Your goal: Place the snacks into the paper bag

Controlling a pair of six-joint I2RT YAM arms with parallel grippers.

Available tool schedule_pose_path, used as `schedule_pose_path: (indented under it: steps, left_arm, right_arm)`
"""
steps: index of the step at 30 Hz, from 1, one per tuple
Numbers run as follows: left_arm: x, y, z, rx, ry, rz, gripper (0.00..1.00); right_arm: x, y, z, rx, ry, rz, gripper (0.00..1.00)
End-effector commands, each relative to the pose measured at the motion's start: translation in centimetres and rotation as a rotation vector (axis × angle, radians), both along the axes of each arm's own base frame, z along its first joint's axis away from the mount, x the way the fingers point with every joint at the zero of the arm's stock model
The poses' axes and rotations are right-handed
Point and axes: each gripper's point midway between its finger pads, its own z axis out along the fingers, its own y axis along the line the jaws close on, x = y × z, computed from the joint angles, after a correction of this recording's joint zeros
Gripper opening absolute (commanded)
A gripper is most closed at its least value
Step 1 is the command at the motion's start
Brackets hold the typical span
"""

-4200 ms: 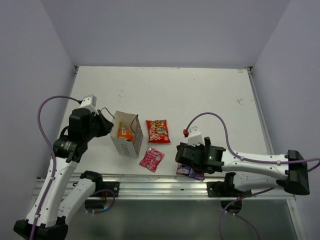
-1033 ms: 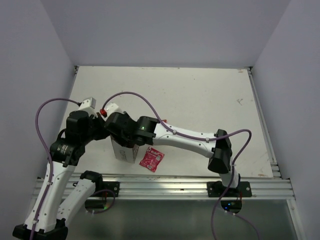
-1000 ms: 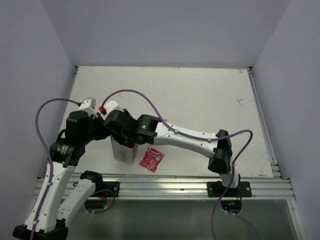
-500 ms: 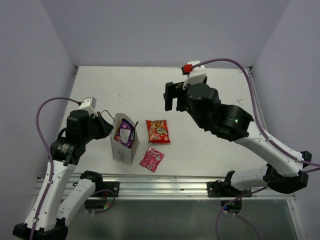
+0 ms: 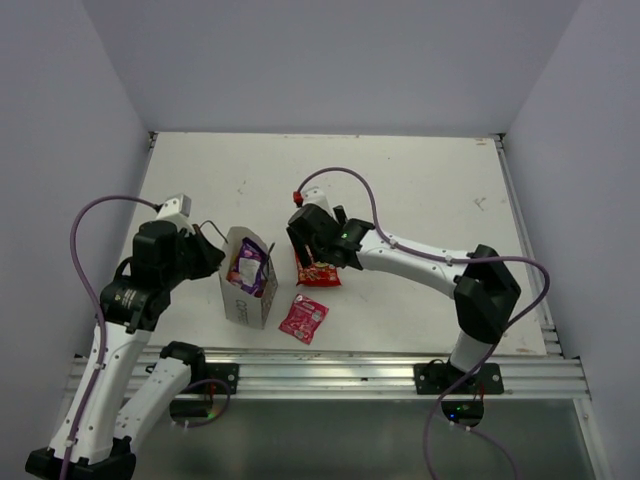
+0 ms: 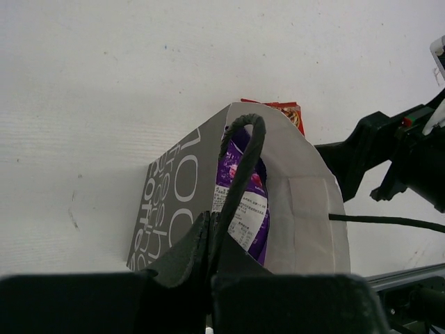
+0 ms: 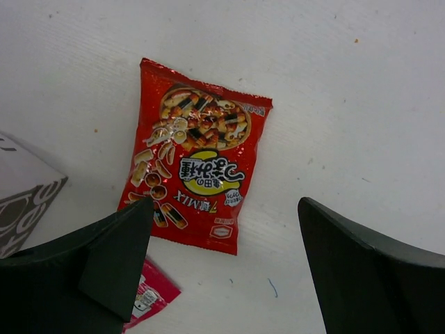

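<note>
**Spotter:** Your right arm has come down. Half a second ago it was raised over the far side of the counter (image 5: 420,190). Now the right gripper (image 5: 308,256) hangs over the red chip bag (image 5: 320,273), jaws spread wide and holding nothing. In your right wrist view, the chip bag (image 7: 195,181) lies flat, face up, between the two fingers (image 7: 115,257).

**Operator:** What about the purple packet?

**Spotter:** Four seconds back it lay at the near edge of the counter, under that same gripper. Now the purple packet (image 5: 250,267) stands upright inside the paper bag (image 5: 246,298), with its top showing at the open mouth. Your left wrist view shows the purple packet (image 6: 243,202) tucked between the bag's walls (image 6: 167,202).

**Operator:** Is anything else in there?

**Spotter:** Yes. An orange packet showed in the opening four seconds back.

**Operator:** And the left side?

**Spotter:** It hasn't changed. Your left gripper (image 6: 208,233) is clamped on the dark cord handle (image 6: 240,160), and the bag stands upright.

**Operator:** What is left outside the bag?

**Spotter:** The chip bag, and the pink-red sachet (image 5: 303,318) lying near the bag's front corner.
</note>
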Motion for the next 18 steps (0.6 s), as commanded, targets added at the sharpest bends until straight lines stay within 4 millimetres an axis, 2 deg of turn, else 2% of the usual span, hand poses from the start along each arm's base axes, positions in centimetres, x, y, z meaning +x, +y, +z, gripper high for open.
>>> schedule_pose_path:
  steps: [1, 3, 7, 12, 15, 16, 18]
  left_arm:
    - [0.1, 0.2, 1.6, -0.021, -0.052, 0.024, 0.00]
    - [0.0, 0.3, 1.5, -0.018, -0.048, 0.031, 0.00]
    - [-0.1, 0.4, 1.6, -0.014, -0.046, 0.035, 0.00]
    - [-0.1, 0.5, 1.8, -0.013, -0.049, 0.038, 0.00]
    - [-0.1, 0.5, 1.7, -0.012, -0.048, 0.039, 0.00]
    - [-0.1, 0.5, 1.6, -0.011, -0.045, 0.039, 0.00]
    - [0.0, 0.5, 1.8, -0.014, -0.050, 0.039, 0.00]
  right_arm:
    - [1.5, 2.3, -0.1, 0.100, -0.006, 0.004, 0.88]
    - [1.7, 2.6, -2.3, 0.080, 0.029, 0.008, 0.88]
    - [1.3, 3.5, -5.3, 0.068, 0.101, 0.023, 0.86]
    - [0.7, 3.6, -7.5, 0.052, 0.152, 0.029, 0.82]
    - [0.2, 3.0, -8.7, 0.027, 0.175, 0.032, 0.72]
    - [0.0, 2.9, -8.9, 0.018, 0.178, 0.035, 0.61]
    - [-0.3, 2.4, -9.3, 0.007, 0.188, 0.038, 0.44]
